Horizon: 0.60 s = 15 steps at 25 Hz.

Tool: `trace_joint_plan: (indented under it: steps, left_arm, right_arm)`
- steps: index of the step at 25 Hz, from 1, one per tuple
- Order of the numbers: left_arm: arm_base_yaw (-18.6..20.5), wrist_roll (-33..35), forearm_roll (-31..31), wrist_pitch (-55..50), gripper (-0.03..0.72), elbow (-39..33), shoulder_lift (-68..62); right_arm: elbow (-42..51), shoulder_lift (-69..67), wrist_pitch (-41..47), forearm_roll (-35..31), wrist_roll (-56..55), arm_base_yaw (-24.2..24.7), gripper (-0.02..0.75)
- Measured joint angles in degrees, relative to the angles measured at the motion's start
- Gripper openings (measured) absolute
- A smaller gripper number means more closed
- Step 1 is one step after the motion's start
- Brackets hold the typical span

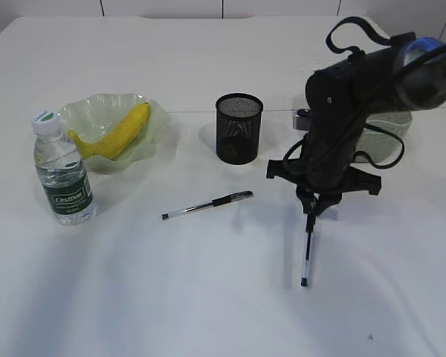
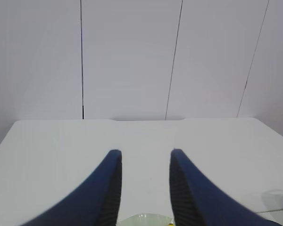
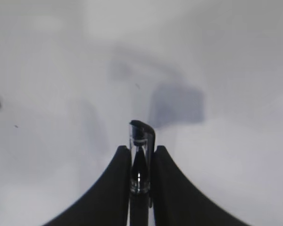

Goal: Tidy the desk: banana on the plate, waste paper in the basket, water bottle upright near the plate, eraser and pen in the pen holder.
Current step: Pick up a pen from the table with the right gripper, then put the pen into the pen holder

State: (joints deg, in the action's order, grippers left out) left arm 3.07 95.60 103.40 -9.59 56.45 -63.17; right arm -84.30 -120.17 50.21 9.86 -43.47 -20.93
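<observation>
While there's clearly a chunk of this tidy-up already sorted, it isn't finished: going by what sits where, the banana [image 1: 119,134] lies in the pale green plate [image 1: 157,119] and the water bottle [image 1: 62,169] stands upright just beside it on the left, so I'd call those two done. The basket [image 1: 390,130] is mostly hidden behind the right arm, so I can't tell if any waste paper is in it, and I can't spot an eraser anywhere. The mesh pen holder [image 1: 238,128] stands mid-worktop, and one pen [image 1: 208,205] lies flat in front of it, untouched. The right gripper [image 3: 140,181] is clenched on a second pen [image 1: 307,249], which is held by its capped end with its tail at or just above the surface. The left gripper [image 2: 144,162] is released, nothing between its fingers, parked high up, short of the plate. The white worktop [image 1: 208,297] looks a bit rumpled, with plain white panelled walls behind.
</observation>
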Motion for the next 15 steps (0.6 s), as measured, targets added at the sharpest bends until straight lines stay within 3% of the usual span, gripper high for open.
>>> trace_joint_plan:
  steps: [9, 15]
  left_arm:
    - [0.0, 0.0, 0.0, 0.0, 0.239, 0.0, 0.0]
    - [0.0, 0.0, 0.0, 0.0, 0.239, 0.0, 0.0]
  right_arm:
    - [-8.9, 0.0, -0.8, 10.1, 0.1, 0.0, 0.078]
    - [-11.9, 0.0, -7.5, 14.3, 0.2, 0.0, 0.078]
